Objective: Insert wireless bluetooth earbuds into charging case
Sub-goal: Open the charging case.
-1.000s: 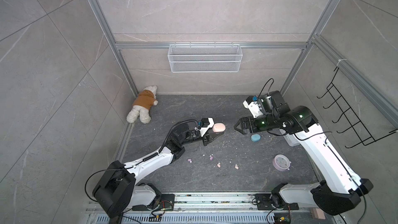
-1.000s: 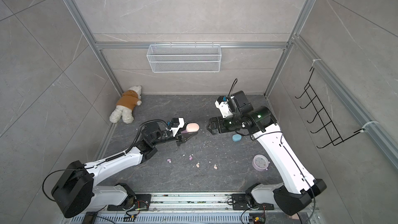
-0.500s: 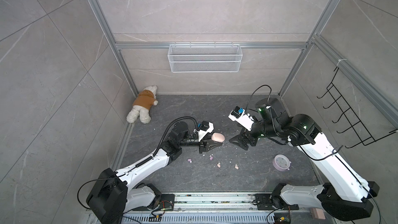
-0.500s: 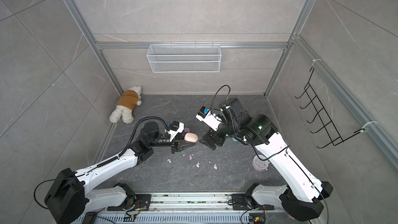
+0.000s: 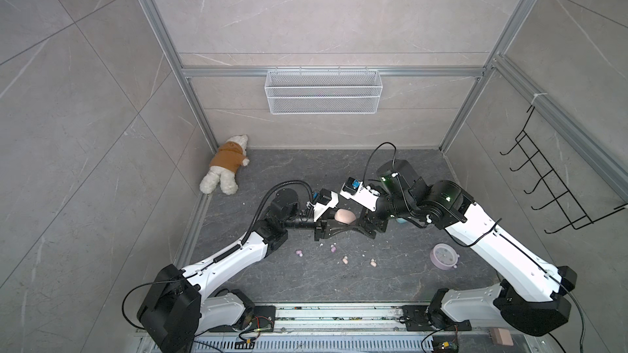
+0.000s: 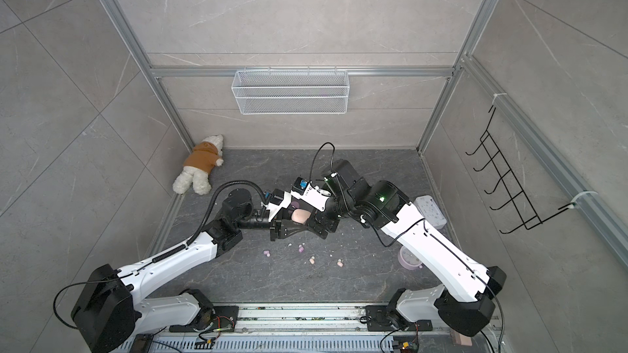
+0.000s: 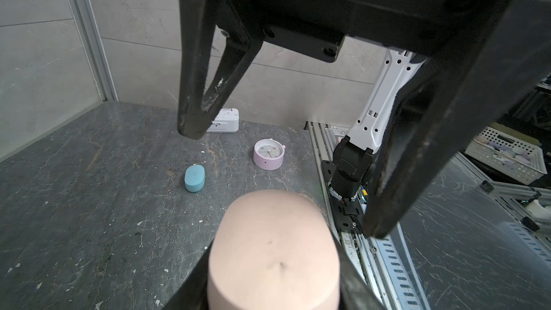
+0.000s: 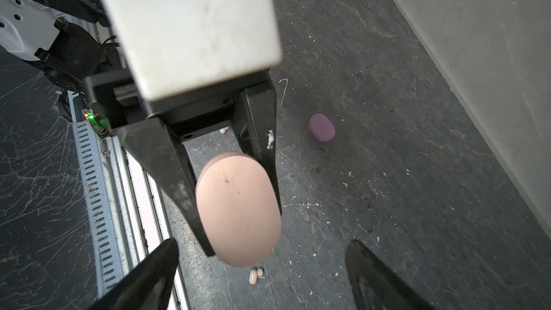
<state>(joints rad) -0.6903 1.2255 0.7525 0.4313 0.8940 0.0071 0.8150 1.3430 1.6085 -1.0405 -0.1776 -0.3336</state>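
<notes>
Left arm: the left gripper (image 5: 341, 221) is clamped on the peach case (image 5: 345, 215). Its fingers (image 8: 179, 192) pinch the two long sides and hold the case clear above the table (image 5: 306, 283).
Right arm: the right gripper (image 8: 262, 251) faces the case head-on with its jaws spread wide. There is one finger out to either side, and as far as I can see they touch nothing.
Case lid: it looks shut to me, and neither wrist view shows a gap or a raised lid.
Buds: the earbuds (image 5: 345, 260) lie loose on the table, nearer the arm bases than the grippers are. Two are lilac and two peach, in a ragged row (I can't pick out the light blue pair).
Other cases: the blue case (image 7: 194, 178) and the lilac case (image 8: 321, 128) lie flat on the table, away from the two grippers.
Step in hand: my reading is that one arm presents the case so the other can work the lid. No bud is in any case yet.
Next move: I'd guess the right fingers must catch the lid's edge and lift it while the left holds firm. The shell is smooth and rounded, so a sideways shove could twist it out of the pinch.
</notes>
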